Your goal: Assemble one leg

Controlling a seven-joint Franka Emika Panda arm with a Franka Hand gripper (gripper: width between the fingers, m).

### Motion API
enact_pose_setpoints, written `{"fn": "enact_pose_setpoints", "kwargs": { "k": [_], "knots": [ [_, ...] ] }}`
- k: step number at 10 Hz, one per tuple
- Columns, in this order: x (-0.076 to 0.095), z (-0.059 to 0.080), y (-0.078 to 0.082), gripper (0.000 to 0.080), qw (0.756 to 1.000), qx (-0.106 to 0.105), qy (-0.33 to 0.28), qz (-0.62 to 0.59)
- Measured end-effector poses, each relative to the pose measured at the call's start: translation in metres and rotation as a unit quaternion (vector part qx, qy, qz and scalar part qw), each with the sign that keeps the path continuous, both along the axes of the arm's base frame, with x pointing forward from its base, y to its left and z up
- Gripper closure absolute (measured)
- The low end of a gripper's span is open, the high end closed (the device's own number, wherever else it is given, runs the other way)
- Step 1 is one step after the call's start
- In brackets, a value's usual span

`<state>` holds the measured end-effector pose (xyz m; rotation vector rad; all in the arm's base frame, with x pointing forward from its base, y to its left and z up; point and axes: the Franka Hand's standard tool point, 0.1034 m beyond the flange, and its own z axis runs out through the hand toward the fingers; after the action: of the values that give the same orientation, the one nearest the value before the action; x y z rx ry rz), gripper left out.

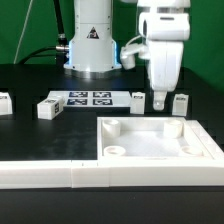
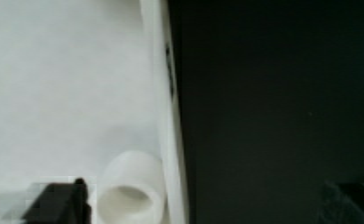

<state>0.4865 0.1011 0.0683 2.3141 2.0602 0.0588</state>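
Several small white legs with tags are on the black table: one (image 1: 48, 107) left of the marker board, one (image 1: 5, 102) at the exterior view's left edge, one (image 1: 138, 98) and one (image 1: 180, 103) behind the panel. The large white panel (image 1: 155, 140) with round corner sockets lies at the front right. My gripper (image 1: 160, 98) hangs over the panel's far edge, between the last two legs. In the wrist view my gripper (image 2: 205, 200) is open and empty, its fingers (image 2: 54, 203) wide apart over the panel (image 2: 63, 90) and a socket (image 2: 134, 195). No leg shows there.
The marker board (image 1: 88, 98) lies in front of the robot base (image 1: 92, 45). A low white L-shaped rail (image 1: 60, 175) runs along the front of the table and borders the panel.
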Motion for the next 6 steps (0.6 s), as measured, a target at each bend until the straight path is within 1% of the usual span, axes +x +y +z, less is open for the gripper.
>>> {"fn": "enact_pose_setpoints", "kwargs": {
  "k": [1,4,6],
  "knots": [
    [-0.0023,0.0033,-0.0004,0.0150,1.000,0.003,-0.008,-0.002],
    [-0.0031,0.0011,-0.0009,0.0150,1.000,0.004,-0.006,-0.028],
    [-0.0037,0.0009,-0.0007,0.0150,0.993,0.011,-0.005,-0.121]
  ]
}}
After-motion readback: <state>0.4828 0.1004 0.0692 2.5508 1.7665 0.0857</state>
